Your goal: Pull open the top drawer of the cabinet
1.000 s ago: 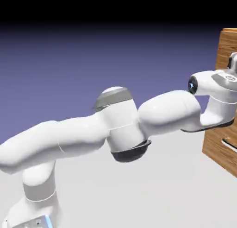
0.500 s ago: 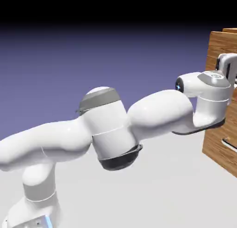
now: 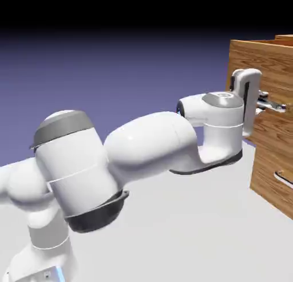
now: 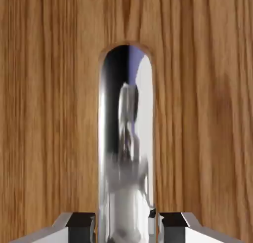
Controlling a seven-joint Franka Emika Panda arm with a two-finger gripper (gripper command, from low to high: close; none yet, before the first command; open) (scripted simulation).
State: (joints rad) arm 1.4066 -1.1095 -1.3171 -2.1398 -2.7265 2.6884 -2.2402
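Observation:
In the exterior view the top drawer (image 3: 260, 57) stands pulled out to the left, ahead of the rest of the brown wood-grain cabinet (image 3: 264, 186). My gripper (image 3: 261, 97) is shut on its silver bar handle (image 3: 275, 105). The hand view is filled by the drawer's wood front (image 4: 49, 113), with the shiny handle (image 4: 126, 138) running up the middle. That bar sits clamped between my two grey fingertips (image 4: 81, 226), and my gripper (image 4: 127, 228) is shut around it.
Below the top drawer, the lower drawer's silver handle (image 3: 283, 177) shows at the right edge, with that drawer still flush in the cabinet. My white arm (image 3: 143, 146) stretches from the lower left across the grey table (image 3: 189, 235).
The gripper closed on the handle. My arm then drew back to the left, and the top drawer slid out with it, away from the cabinet.

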